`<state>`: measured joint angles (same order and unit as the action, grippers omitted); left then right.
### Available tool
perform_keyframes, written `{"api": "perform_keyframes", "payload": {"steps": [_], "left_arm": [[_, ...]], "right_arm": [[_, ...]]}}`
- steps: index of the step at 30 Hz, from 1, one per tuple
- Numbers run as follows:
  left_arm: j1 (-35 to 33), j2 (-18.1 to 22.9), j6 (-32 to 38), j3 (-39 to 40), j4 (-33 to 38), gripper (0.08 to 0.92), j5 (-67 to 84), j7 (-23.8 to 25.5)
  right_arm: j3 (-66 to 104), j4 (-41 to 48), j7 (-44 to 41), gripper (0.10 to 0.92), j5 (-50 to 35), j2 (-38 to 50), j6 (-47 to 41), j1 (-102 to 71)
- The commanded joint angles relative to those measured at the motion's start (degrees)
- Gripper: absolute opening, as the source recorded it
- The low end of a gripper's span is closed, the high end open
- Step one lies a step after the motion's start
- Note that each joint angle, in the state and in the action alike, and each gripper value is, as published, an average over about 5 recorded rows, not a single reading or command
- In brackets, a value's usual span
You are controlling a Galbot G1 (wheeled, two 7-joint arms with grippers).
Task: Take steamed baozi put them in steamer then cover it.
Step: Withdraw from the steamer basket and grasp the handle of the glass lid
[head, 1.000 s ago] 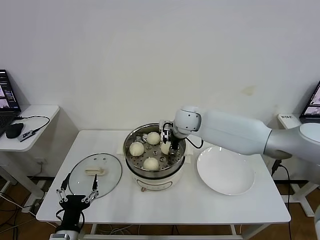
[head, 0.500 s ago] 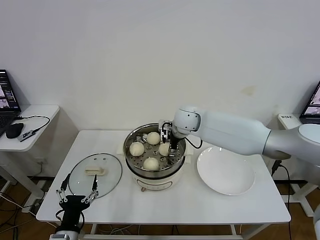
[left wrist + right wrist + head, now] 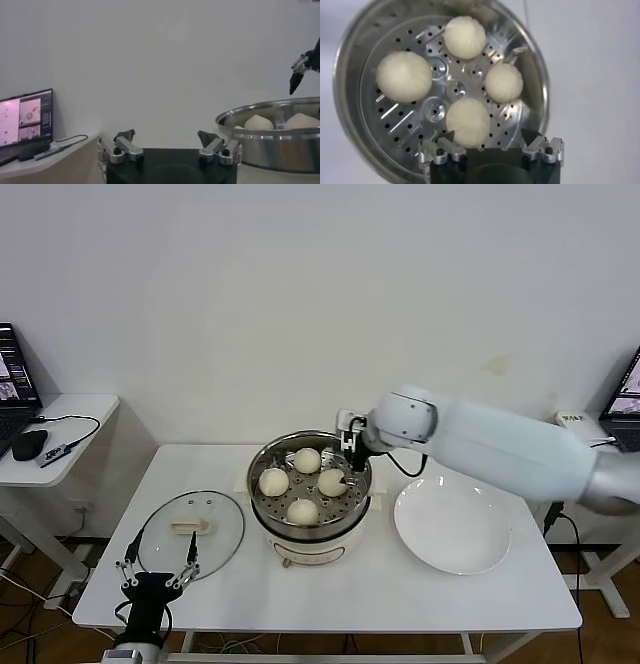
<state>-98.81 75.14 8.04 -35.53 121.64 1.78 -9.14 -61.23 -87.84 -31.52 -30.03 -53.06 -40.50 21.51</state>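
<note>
All four baozi (image 3: 468, 121) in steamer (image 3: 308, 529), worktop centre. My right pincer (image 3: 350, 446) released, empty, above tray's right rim. Cover (image 3: 190, 533) near left edge; left pincer (image 3: 157, 563) spread beside it. Covering left.

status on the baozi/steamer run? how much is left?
Done: all four baozi sit on the perforated tray of the steamer, and the plate is bare.
In hand: nothing. The right gripper is open above the steamer's far right rim; the left gripper is open, raised at the table's near left edge.
Left: the cover lies flat on the table left of the steamer and has to go on.
</note>
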Motion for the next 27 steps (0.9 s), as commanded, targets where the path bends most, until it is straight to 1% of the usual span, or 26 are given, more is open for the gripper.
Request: {"api": "perform_keyframes", "payload": {"steps": [1,3,5,8,12,16,18,22,24,27], "left_arm": [[0.09,0.09,0.56,-0.01,-0.92,0.823,-0.09,-0.16],[0.16,0.13,0.82,0.00,-1.39,0.823,-0.15,-0.28],[0.30,0.16,0.93,0.06,-1.81,0.823,-0.21,-0.41],[0.50,0.09,-0.32,0.36,-2.25,0.823,-0.43,-1.29],[0.88,0.16,-4.96,0.82,-2.08,0.823,-1.51,-4.08],[1.66,0.17,-9.47,1.57,-1.61,0.823,-4.17,-6.17],[2.02,0.14,-10.52,1.97,-1.85,0.823,-6.02,-6.82],[2.37,-0.15,-8.18,2.02,-4.23,0.823,-14.19,-7.49],[2.76,-0.42,-6.19,1.46,-6.09,0.823,-21.67,-8.04],[3.24,-0.92,-4.29,-0.22,-8.37,0.823,-33.59,-8.27]], "right_arm": [[19.47,-16.26,25.38,0.823,-4.48,18.62,9.49,-19.72],[28.64,-18.15,30.12,0.823,-3.22,20.82,14.04,-30.21],[39.59,-19.60,32.77,0.823,-0.80,21.77,18.57,-42.29],[57.91,-21.40,32.55,0.823,4.36,20.11,24.18,-61.77],[78.46,-22.61,30.40,0.823,10.33,12.85,30.82,-81.64],[90.55,-22.16,27.97,0.823,15.69,3.03,38.49,-92.41],[95.56,-21.69,26.01,0.823,17.39,-2.63,41.98,-95.94],[103.02,-20.35,22.12,0.823,18.43,-13.25,47.52,-100.80],[105.68,-19.53,20.26,0.823,18.72,-17.87,49.84,-102.91],[108.12,-18.94,18.06,0.823,19.07,-22.06,52.57,-105.94]]}}
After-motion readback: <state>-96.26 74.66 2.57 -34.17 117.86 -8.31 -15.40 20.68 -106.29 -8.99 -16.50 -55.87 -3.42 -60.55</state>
